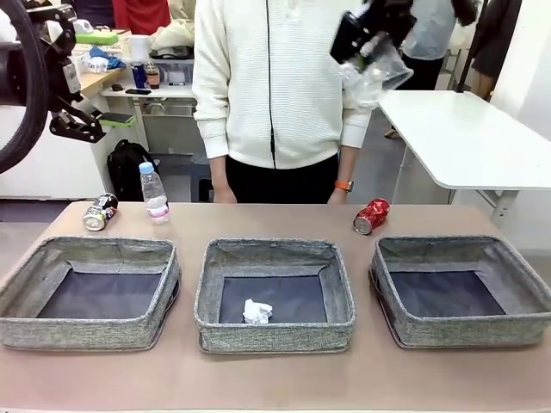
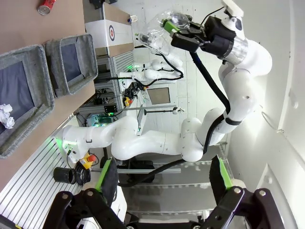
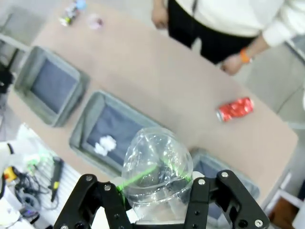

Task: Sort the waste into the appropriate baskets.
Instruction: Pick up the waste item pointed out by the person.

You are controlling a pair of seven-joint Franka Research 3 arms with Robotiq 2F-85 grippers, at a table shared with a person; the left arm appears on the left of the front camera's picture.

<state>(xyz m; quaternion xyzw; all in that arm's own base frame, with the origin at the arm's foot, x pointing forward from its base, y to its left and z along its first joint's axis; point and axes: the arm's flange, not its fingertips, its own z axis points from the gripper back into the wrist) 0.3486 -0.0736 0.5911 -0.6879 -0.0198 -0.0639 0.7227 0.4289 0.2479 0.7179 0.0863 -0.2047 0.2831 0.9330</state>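
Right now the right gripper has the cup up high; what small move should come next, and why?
Probably lower the right gripper, shut on the clear cup, over the right basket. It hangs high above the table, the middle basket holds a paper ball, and the right one lies empty and nearest.

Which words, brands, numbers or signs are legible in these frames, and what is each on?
No text can be read in these frames.
red can: white print, too blurred to read.
bottle: pink label, too small to read.
dark can: print too small to read.
white cabinet: round emblem, no legible letters.
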